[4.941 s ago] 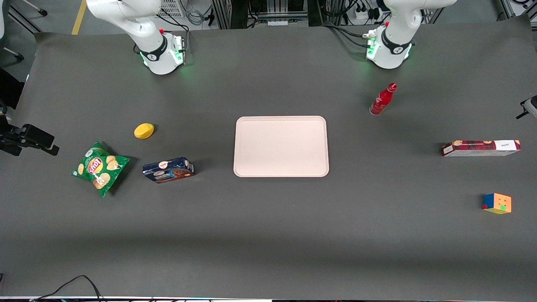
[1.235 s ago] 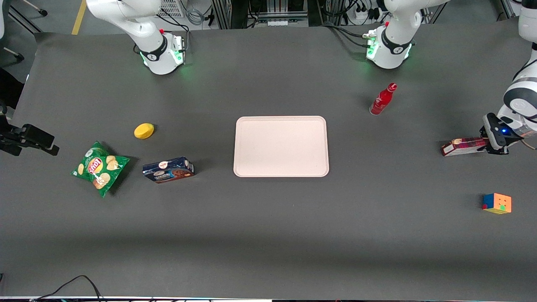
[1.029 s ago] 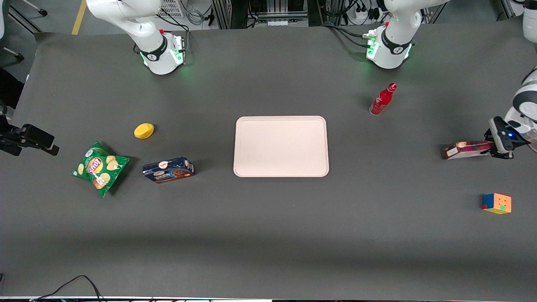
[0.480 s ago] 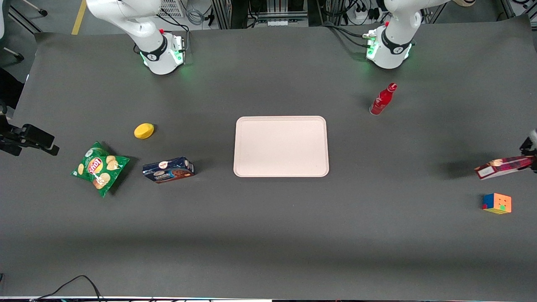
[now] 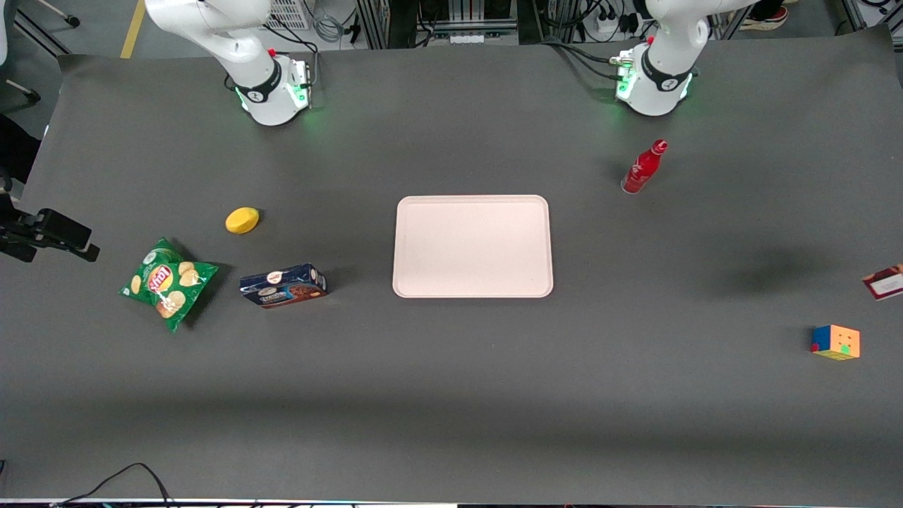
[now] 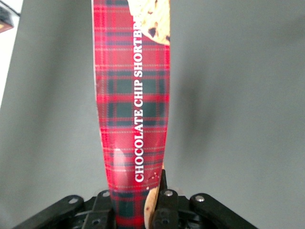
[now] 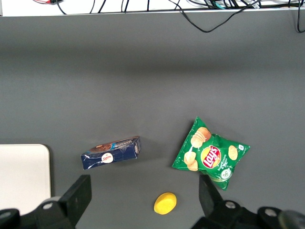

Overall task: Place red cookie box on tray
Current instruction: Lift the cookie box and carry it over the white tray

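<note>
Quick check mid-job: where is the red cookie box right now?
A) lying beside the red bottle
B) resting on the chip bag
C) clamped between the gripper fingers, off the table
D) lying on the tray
C: the left wrist view shows the gripper shut on the red cookie box, held above the table; the tray holds nothing.

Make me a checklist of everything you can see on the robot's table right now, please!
Surface: dark grey mat.
Job's things: long red tartan cookie box lifted, only its end at front view's edge; pale pink rectangular tray bare.
Clutter: red bottle upright; colourful puzzle cube; dark blue cookie box; yellow lemon-like object; green chip bag.
Grippers: left gripper shut on box.
Cables: black cable at table's near edge.
Surroundings: white robot arms, metal racks, cables, grey floor.
</note>
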Motion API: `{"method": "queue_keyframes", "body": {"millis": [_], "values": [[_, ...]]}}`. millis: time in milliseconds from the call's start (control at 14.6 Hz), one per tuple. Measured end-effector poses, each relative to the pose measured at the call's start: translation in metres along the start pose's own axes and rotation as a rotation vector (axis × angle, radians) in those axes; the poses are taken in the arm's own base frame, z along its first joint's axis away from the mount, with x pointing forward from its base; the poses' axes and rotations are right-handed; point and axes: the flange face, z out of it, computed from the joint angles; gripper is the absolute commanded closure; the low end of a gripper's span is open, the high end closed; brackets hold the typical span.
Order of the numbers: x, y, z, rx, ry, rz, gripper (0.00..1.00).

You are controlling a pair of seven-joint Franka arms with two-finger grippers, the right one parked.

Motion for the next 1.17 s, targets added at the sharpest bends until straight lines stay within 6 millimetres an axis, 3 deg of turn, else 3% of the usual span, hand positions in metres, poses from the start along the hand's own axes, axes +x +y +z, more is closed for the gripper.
{"method": "queue_keyframes", "body": {"millis": [137, 275, 549, 824, 1167], "values": [[0.019, 0.002, -0.018, -0.008, -0.006, -0.087, 1.00], [0.056, 0.004, -0.021, -0.037, -0.008, -0.201, 1.00], [0.175, 0.019, -0.025, -0.094, -0.021, -0.421, 1.00], [0.278, 0.045, -0.026, -0.119, -0.038, -0.627, 1.00], [0.401, 0.096, -0.023, -0.101, -0.083, -0.851, 1.00]]}}
